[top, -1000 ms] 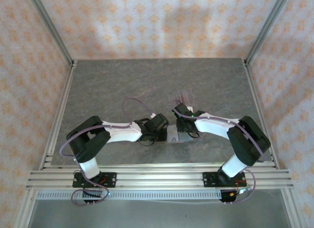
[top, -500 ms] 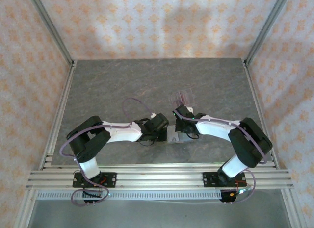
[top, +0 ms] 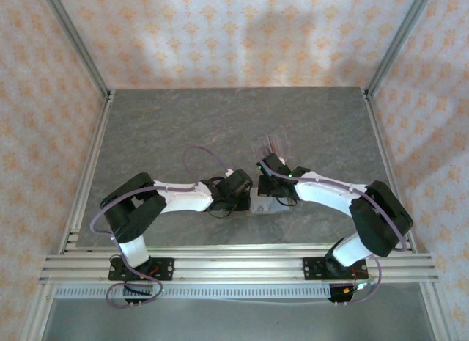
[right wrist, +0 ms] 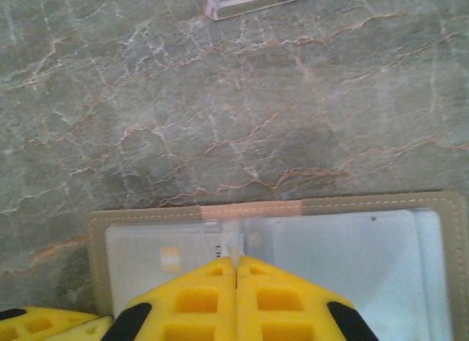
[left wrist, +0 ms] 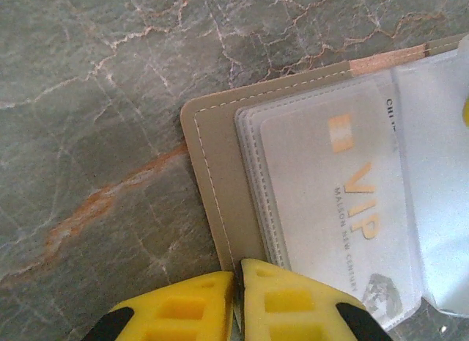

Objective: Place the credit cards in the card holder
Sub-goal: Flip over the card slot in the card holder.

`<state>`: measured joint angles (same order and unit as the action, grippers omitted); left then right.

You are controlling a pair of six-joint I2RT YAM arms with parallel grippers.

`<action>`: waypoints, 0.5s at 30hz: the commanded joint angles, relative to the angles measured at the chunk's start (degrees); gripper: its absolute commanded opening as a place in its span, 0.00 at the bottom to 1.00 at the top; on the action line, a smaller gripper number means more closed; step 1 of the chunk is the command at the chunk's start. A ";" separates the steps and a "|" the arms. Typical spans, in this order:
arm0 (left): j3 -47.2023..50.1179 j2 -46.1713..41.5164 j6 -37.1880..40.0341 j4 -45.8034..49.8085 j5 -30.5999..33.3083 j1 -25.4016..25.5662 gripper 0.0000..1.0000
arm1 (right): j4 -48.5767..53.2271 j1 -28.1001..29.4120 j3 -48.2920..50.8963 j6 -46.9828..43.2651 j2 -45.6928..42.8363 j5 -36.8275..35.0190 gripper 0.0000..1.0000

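The card holder (right wrist: 366, 204) lies open on the worktop (right wrist: 220, 99), one credit card (left wrist: 344, 202) sleeved; left gripper (left wrist: 236, 271) presses clenched upon it, right gripper is shut just above it. Seating seems done; next, lift clear and fetch another card.

The right gripper (right wrist: 236, 266) is now closed tight over the card holder (right wrist: 132, 213); a second ago it is partly open. The right elbow (top: 381, 218) lies further toward 4 o'clock.

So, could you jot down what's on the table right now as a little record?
Table: grey, marble-look top
Card holder: tan, lying open
Card: pale, marked VIP, tucked inside the holder
Left gripper: shut on the holder's edge
Right gripper: shut, tips over the holder's middle fold
Clear rack: beyond the holder, apart from it
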<state>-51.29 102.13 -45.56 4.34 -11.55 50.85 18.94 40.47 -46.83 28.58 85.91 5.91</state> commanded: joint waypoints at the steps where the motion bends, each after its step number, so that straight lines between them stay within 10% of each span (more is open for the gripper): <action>1: 2.85 10.85 -0.85 -2.88 -1.91 1.27 0.11 | -3.20 0.31 0.62 2.91 -0.48 4.40 0.03; 15: 3.85 9.14 -1.49 -3.58 -1.90 1.27 0.11 | -15.47 0.40 3.65 9.68 0.17 13.30 0.31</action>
<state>-51.18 102.13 -45.93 4.16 -11.55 50.85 7.16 40.47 -43.51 36.16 85.91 16.49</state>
